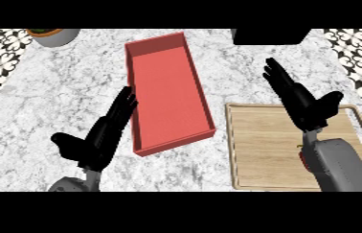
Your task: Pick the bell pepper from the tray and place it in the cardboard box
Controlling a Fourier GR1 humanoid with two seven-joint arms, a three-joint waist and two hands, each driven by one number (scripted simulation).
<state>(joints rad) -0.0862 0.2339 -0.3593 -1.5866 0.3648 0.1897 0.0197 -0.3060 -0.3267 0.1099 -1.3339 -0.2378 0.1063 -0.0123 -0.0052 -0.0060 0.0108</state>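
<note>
A long red open box (170, 90) lies on the marble counter, running from the far centre toward me. To its right is a wooden tray (265, 150) with a raised rim. My right hand (302, 102) hovers open over the tray's far edge, fingers straight and pointing away from me. The right forearm covers part of the tray. A small red sliver (302, 159) shows at the forearm's left edge; I cannot tell whether it is the bell pepper. My left hand (105, 133) is open beside the box's left wall, fingers straight, holding nothing.
A grey pot with a plant (53, 36) stands at the far left corner. A dark block (272, 36) sits at the far edge, right of the box. Patterned tiles (13, 52) border the counter on both sides.
</note>
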